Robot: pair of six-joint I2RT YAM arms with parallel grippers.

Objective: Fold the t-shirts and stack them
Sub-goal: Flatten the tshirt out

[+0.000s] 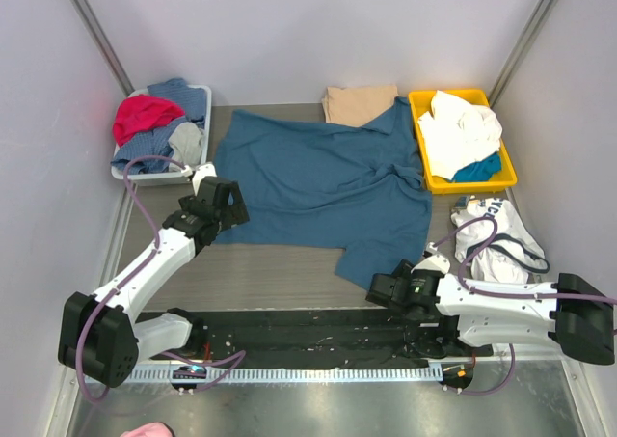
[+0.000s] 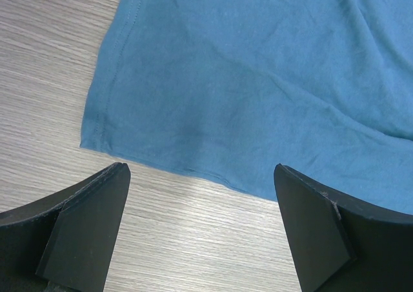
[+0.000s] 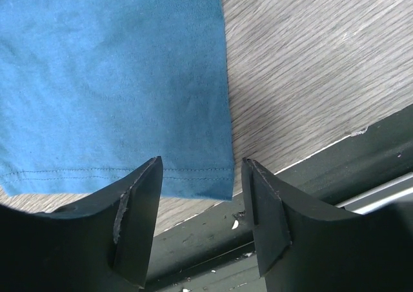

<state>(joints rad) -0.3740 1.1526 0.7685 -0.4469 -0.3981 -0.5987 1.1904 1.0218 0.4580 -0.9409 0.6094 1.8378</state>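
Observation:
A large dark teal-blue t-shirt (image 1: 318, 177) lies spread and partly rumpled across the middle of the table. A tan-beige t-shirt (image 1: 359, 102) sits folded at the back, touching its far edge. My left gripper (image 1: 224, 210) hovers open just off the shirt's near-left corner. In the left wrist view the hem (image 2: 258, 79) runs ahead of the wide-apart fingers, and only bare table lies between them (image 2: 200, 176). My right gripper (image 1: 384, 286) is at the near-right hem corner. In the right wrist view that corner (image 3: 193, 176) hangs between the fingers (image 3: 201, 163), which stand apart and do not pinch it.
A white basket (image 1: 200, 94) of mixed clothes stands at the back left. At the back right a yellow bin (image 1: 417, 128) holds white and teal cloth. A white printed garment (image 1: 496, 227) lies at the right. A black strip (image 1: 289, 326) borders the near table edge.

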